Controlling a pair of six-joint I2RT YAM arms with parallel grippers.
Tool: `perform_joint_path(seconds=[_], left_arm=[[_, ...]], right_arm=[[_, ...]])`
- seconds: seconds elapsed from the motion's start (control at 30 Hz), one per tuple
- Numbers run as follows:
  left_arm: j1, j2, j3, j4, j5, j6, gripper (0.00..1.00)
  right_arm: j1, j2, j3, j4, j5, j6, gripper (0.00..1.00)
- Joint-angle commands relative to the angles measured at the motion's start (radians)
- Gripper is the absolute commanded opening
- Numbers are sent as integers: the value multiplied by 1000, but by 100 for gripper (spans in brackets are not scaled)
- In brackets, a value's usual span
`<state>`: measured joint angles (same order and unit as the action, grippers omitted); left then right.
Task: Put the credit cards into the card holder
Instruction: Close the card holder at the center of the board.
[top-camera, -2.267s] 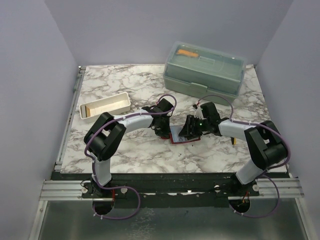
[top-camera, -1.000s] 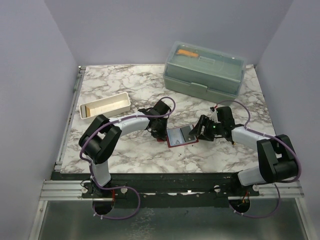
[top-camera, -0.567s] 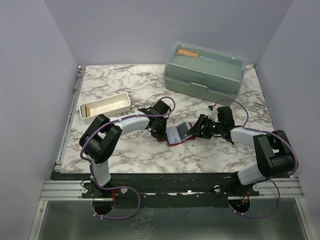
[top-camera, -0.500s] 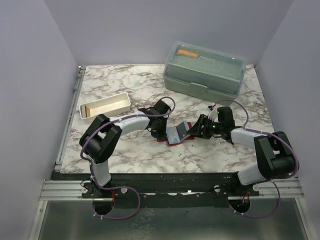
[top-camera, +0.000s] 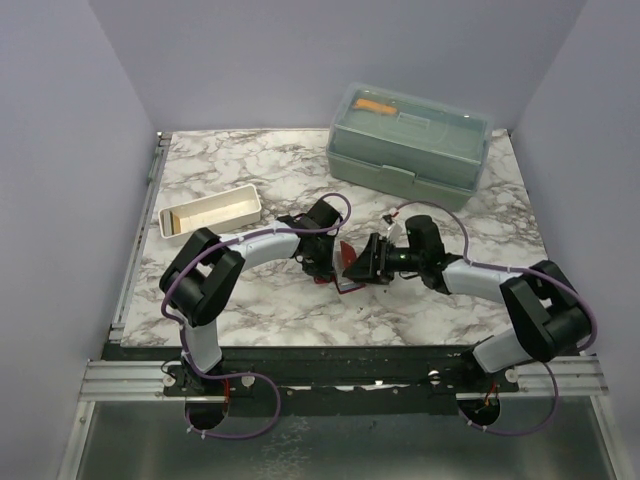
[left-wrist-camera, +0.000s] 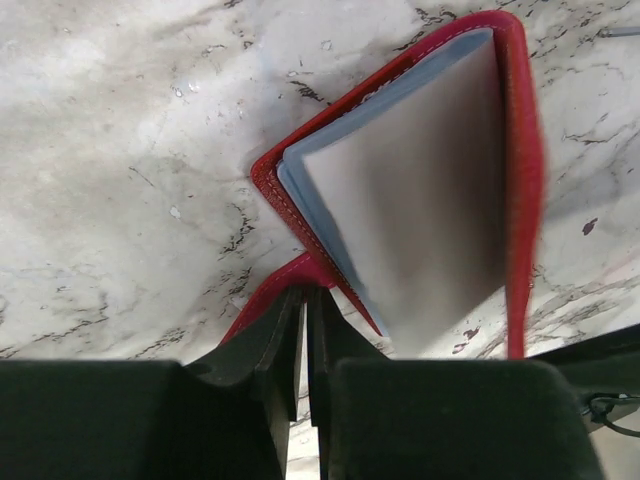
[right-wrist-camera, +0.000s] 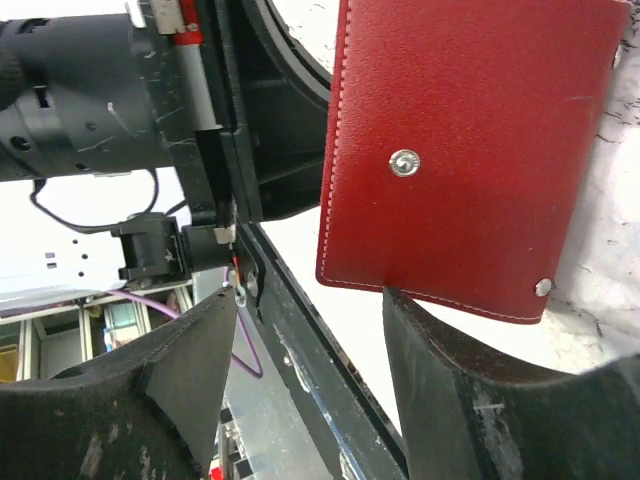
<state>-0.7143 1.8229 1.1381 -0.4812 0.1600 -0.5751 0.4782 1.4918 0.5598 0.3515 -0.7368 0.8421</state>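
My left gripper (left-wrist-camera: 305, 320) is clamped on the card holder (left-wrist-camera: 420, 200), half-folded on the table (top-camera: 250, 300). My right gripper (right-wrist-camera: 310, 305), fingers apart, sits against the raised cover. If I push too hard, I expect the holder to pull out of that pinch.

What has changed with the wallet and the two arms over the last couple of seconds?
The right gripper swung left and tipped the right flap of the card holder up from flat, so it now stands nearly folded over, red outside showing. The left gripper stayed clamped on the holder's left edge. The white tray and green box have not moved.
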Motion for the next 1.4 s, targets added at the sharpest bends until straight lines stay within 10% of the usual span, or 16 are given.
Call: perform_joint_path(seconds=[0.0,0.2,0.43,0.83,1.37], left_arm=[[1,2,-30,-12,-22,10,19],[42,-86,-46,-78,36,25,46],[120,-212,-91,-102,112,40,60],[282,-336,-361,258,421,-144,55],[282,-316,-397,364,352,-189,25]], right_arm=[[0,-106,7,-41,48,11,66],[0,-69,134,-338,134,-181,68],[2,20,98,-152,60,-171,63],[59,172,55,59,12,-54,39],[66,204,90,-46,62,-119,28]])
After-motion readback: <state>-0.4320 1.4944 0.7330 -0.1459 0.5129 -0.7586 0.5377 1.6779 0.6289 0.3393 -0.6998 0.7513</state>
